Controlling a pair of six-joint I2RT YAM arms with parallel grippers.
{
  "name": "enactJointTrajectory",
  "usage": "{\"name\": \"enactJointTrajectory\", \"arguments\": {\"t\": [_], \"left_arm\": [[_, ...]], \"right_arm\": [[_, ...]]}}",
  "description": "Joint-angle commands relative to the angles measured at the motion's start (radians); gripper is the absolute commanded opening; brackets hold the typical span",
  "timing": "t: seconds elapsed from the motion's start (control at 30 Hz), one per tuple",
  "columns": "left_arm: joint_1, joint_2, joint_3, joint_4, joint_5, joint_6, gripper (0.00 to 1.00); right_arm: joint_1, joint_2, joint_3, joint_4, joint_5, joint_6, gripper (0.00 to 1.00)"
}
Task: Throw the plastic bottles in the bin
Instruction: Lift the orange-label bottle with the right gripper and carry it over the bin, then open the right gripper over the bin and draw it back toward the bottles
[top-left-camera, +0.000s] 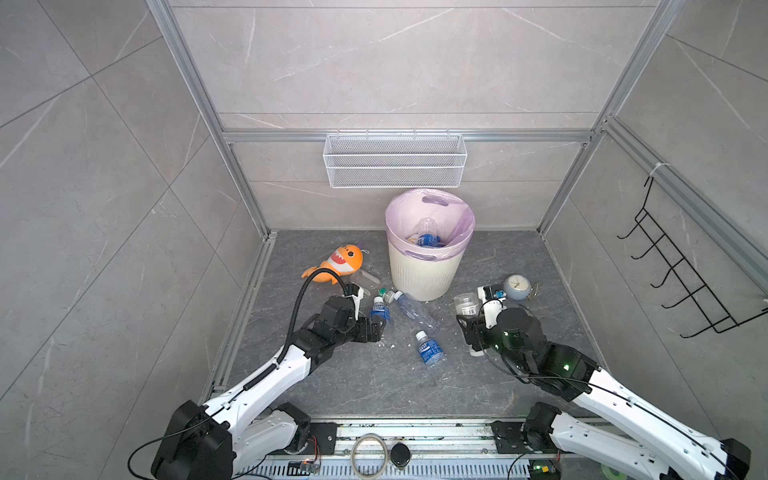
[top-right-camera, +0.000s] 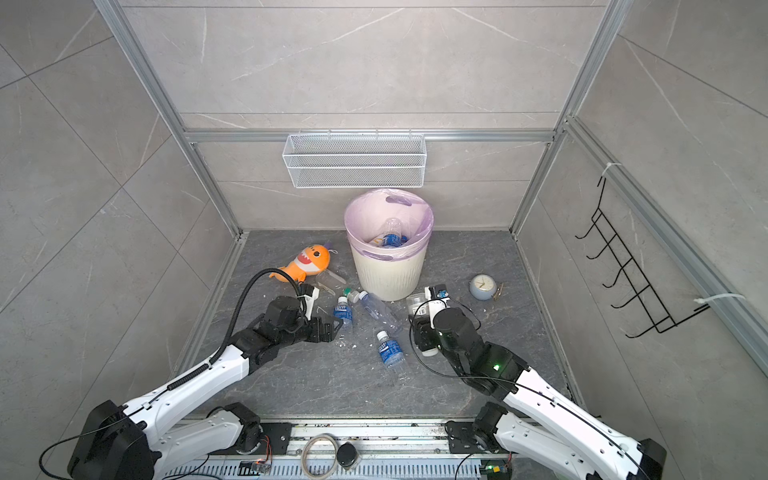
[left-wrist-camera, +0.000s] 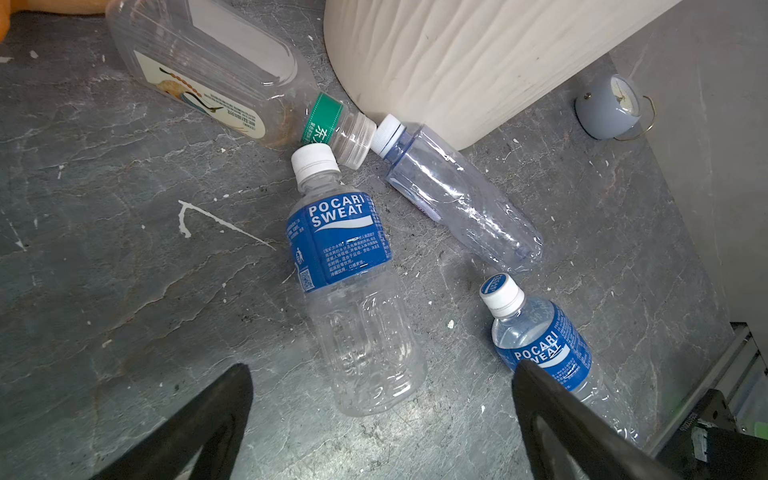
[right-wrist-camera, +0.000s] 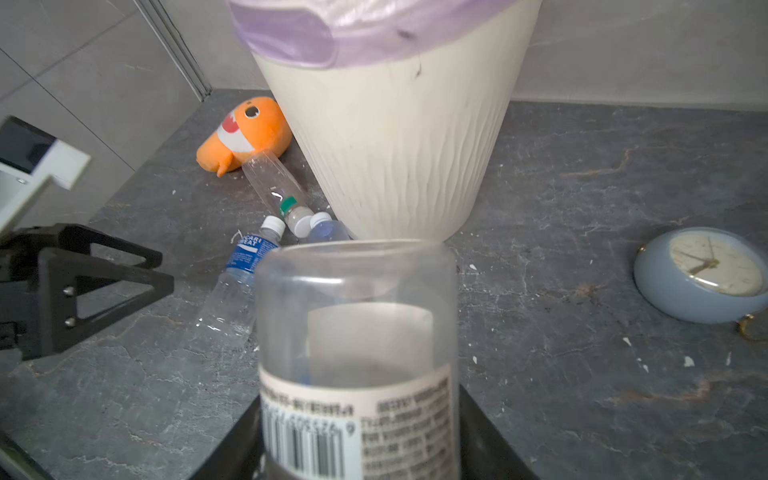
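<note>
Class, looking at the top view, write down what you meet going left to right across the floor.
Orange shark plush toy → farther Pocari Sweat bottle → blue-tinted clear bottle → barcode-labelled bottle → grey clock. Left out for overlap: bin, nearer Pocari Sweat bottle.

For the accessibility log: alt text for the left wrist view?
The left gripper's black fingers stand wide open, framing the base of a Pocari Sweat bottle lying on the grey floor. A second Pocari bottle, a clear bottle and a green-banded bottle lie nearby beside the cream bin; a grey clock shows too.
</note>
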Motion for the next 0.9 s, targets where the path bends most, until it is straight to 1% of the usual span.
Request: {"name": "enactJointTrajectory", "arguments": {"t": [0.0, 0.1, 0.17, 0.27, 0.33, 0.4, 0.47, 0.57, 0.6, 0.63, 0.67, 0.73, 0.77, 0.8, 0.87], "left_arm": [[-0.004, -0.018, 0.011, -0.004, -0.015, -0.004, 1.0], [-0.005, -0.01, 0.01, 0.0, -0.011, -0.002, 1.0], [-0.004, -0.008, 0.011, 0.002, -0.012, 0.0, 1.0], [-0.004, -0.008, 0.012, 0.001, -0.014, 0.004, 1.0], [-0.005, -0.009, 0.012, 0.001, -0.014, 0.006, 1.0], [-0.005, -0.01, 0.01, 0.002, -0.012, 0.005, 1.0], [-0.005, -0.011, 0.005, 0.005, -0.012, 0.004, 1.0], [-0.005, -0.014, -0.002, 0.011, -0.014, -0.004, 1.0], [-0.005, -0.014, -0.004, 0.013, -0.015, -0.006, 1.0], [-0.005, -0.015, -0.005, 0.014, -0.015, -0.007, 1.0], [-0.006, -0.015, -0.005, 0.014, -0.016, -0.008, 1.0], [-0.008, -0.018, -0.002, 0.008, -0.016, -0.01, 1.0], [-0.012, -0.02, 0.001, 0.002, -0.019, -0.011, 1.0], [-0.014, -0.024, 0.001, -0.002, -0.025, -0.013, 1.0], [-0.02, -0.028, 0.002, -0.01, -0.033, -0.015, 1.0]], "right_arm": [[0.011, -0.007, 0.101, -0.037, 0.027, -0.027, 0.35], [0.011, 0.039, 0.204, -0.06, 0.028, -0.051, 0.35], [0.012, 0.092, 0.282, -0.087, 0.05, -0.058, 0.35], [0.012, 0.194, 0.432, -0.113, 0.092, -0.069, 0.35], [0.012, 0.276, 0.54, -0.12, 0.115, -0.098, 0.35], [0.006, 0.388, 0.692, -0.139, 0.136, -0.14, 0.35], [-0.027, 0.497, 0.837, -0.133, 0.106, -0.174, 0.35], [-0.127, 0.688, 1.084, -0.152, 0.017, -0.182, 0.35], [-0.165, 0.776, 1.193, -0.172, 0.002, -0.183, 0.42], [-0.198, 0.871, 1.312, -0.207, -0.01, -0.19, 0.6], [-0.225, 0.959, 1.446, -0.261, -0.031, -0.191, 0.74], [-0.255, 1.142, 1.736, -0.412, -0.019, -0.189, 0.92], [-0.26, 1.209, 1.872, -0.468, -0.017, -0.191, 0.98], [-0.262, 1.257, 1.963, -0.514, -0.015, -0.192, 0.99], [-0.264, 1.3, 2.04, -0.55, -0.014, -0.192, 0.99]]}}
